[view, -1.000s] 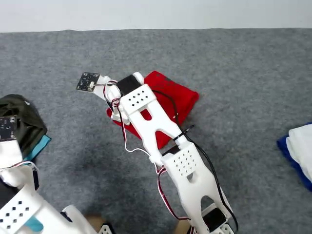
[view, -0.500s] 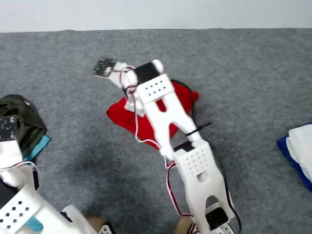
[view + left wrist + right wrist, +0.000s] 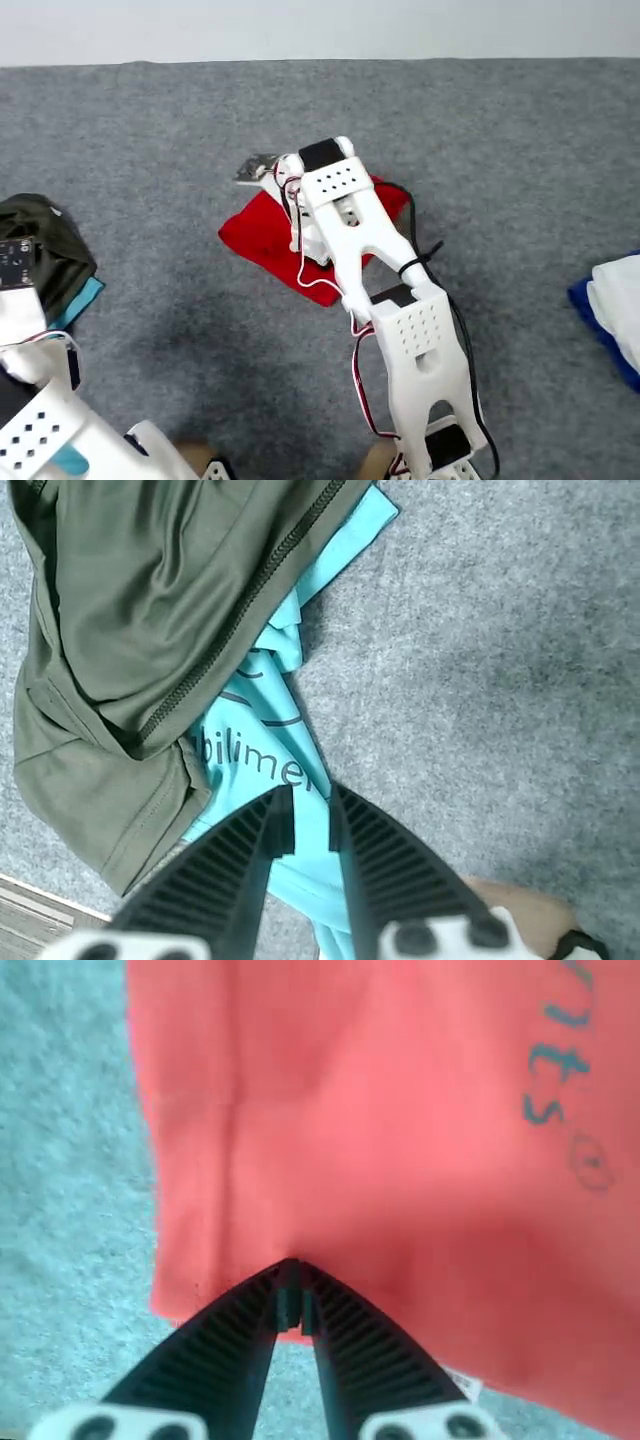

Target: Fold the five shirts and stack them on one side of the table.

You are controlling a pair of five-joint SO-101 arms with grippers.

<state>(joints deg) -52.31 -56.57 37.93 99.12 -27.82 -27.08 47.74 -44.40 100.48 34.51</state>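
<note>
A folded red shirt (image 3: 260, 235) lies in the middle of the grey table. My right arm (image 3: 350, 215) stretches over it. In the right wrist view my right gripper (image 3: 291, 1275) is shut, its tips down on the red shirt (image 3: 400, 1110) close to one edge. At the table's left edge a dark green shirt (image 3: 45, 240) lies on a cyan shirt (image 3: 80, 300). My left arm (image 3: 40, 425) is at the front left corner. My left gripper (image 3: 308, 800) hangs just over the cyan shirt (image 3: 345, 540), beside the green one (image 3: 150, 610), its fingers a narrow gap apart and holding nothing.
A white shirt (image 3: 620, 300) rests on a blue shirt (image 3: 585, 298) at the table's right edge. Bare grey felt (image 3: 500, 150) spreads behind and to the right of the red shirt, and also between it and the left pile.
My right arm has swung to the right across the red shirt, uncovering the shirt's left part. The shirt itself has stayed put. The left arm has not moved.
</note>
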